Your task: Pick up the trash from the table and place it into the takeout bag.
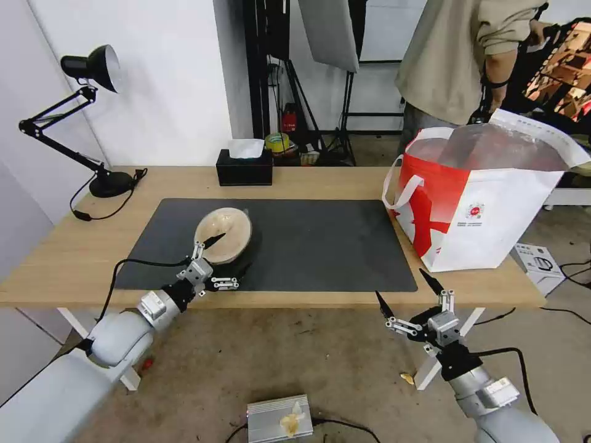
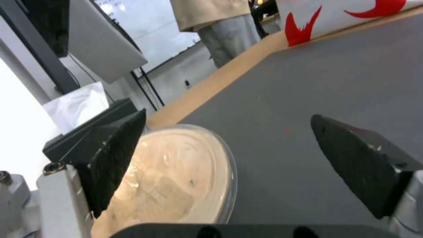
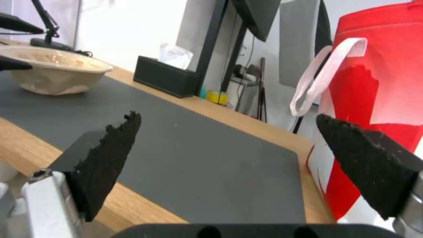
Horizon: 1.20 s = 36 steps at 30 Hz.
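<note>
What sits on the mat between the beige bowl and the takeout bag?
Nothing: in the head view, the dark mat lies bare between beige bowl and takeout bag.

Head camera looks down on the table; both wrist cameras skim low across its mat.

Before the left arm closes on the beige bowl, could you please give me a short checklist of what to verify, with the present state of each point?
1. Left gripper open wide enough: ok; its fingers are spread in the left wrist view.
2. Beige bowl between the fingers: not ok; one finger is over the lid, the other over bare mat.
3. Lid seated on the bowl: cannot tell.
4. Takeout bag open and upright at the table's right end: ok.
5. Path across the mat to the bag free: ok.
6. Right gripper out of the way: ok; it is open, off the table's front edge.
</note>
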Tool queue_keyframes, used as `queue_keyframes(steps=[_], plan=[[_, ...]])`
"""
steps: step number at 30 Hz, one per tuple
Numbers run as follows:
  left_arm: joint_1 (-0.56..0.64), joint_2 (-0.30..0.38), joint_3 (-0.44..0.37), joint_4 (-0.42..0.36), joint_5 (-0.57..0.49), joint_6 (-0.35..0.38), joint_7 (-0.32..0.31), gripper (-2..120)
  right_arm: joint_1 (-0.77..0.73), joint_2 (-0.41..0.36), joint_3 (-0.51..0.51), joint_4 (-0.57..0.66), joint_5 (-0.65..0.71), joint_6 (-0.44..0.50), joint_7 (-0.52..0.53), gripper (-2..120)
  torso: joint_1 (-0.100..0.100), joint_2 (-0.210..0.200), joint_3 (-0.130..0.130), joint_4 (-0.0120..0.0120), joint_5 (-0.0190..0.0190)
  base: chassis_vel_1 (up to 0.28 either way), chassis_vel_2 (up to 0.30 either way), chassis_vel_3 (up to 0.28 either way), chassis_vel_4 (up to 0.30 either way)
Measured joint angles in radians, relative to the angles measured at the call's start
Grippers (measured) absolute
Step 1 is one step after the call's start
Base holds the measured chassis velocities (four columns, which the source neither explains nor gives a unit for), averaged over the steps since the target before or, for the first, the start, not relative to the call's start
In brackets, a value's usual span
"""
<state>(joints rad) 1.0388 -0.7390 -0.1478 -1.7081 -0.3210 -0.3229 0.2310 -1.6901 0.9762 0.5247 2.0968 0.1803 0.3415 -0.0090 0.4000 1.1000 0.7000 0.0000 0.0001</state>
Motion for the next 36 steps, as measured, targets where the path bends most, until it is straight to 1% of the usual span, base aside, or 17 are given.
queue_keyframes(steps=[4, 6, 18, 20, 21, 23, 36], plan=[[-0.027, -0.015, 0.014, 0.034, 0.001, 0.0, 0.0, 100, 0.0, 0.0, 0.0, 0.0, 0.0, 0.0, 0.0, 100, 0.0, 0.0, 0.0, 0.0, -0.0002, 0.0, 0.0, 0.0, 0.0], [-0.03, -0.015, 0.014, 0.039, 0.002, 0.0, 0.0, 100, 0.0, 0.0, 0.0, 0.0, 0.0, 0.0, 0.0, 100, 0.0, 0.0, 0.0, 0.0, -0.0001, 0.0, 0.0, 0.0, 0.0], [-0.048, 0.017, 0.013, 0.072, 0.001, 0.003, 0.01, 100, 0.0, 0.0, 0.0, 0.0, 0.0, 0.0, 0.0, 100, 0.0, 0.0, 0.0, 0.0001, -0.0002, 0.0, 0.0, 0.0, 0.0], [-0.056, 0.02, 0.018, 0.079, -0.006, 0.011, 0.022, 100, 0.0, 0.0, 0.0, 0.0, 0.0, 0.0, 0.0, 100, 0.0, 0.0, 0.0, 0.0, -0.0001, 0.0, 0.0, 0.0, 0.0], [-0.071, 0.024, 0.03, 0.1, -0.012, 0.016, 0.03, 100, 0.0, 0.0, 0.0, 0.0, 0.0, 0.0, 0.0, 100, 0.0, 0.0, 0.0, 0.0, -0.0001, 0.0, 0.0, 0.0, 0.0], [-0.079, 0.024, 0.035, 0.116, -0.011, 0.016, 0.035, 100, 0.0, 0.0, 0.0, 0.0, 0.0, 0.0, 0.0, 100, 0.0, 0.0, 0.0, 0.0, -0.0002, 0.0, 0.0, 0.0, 0.0], [-0.114, 0.019, 0.052, 0.159, -0.006, 0.008, 0.055, 100, 0.0, 0.0, 0.0, 0.0, 0.0, 0.0, 0.0, 100, 0.0, 0.0, 0.0, 0.0, -0.0002, 0.0, 0.0, 0.0, 0.0]])
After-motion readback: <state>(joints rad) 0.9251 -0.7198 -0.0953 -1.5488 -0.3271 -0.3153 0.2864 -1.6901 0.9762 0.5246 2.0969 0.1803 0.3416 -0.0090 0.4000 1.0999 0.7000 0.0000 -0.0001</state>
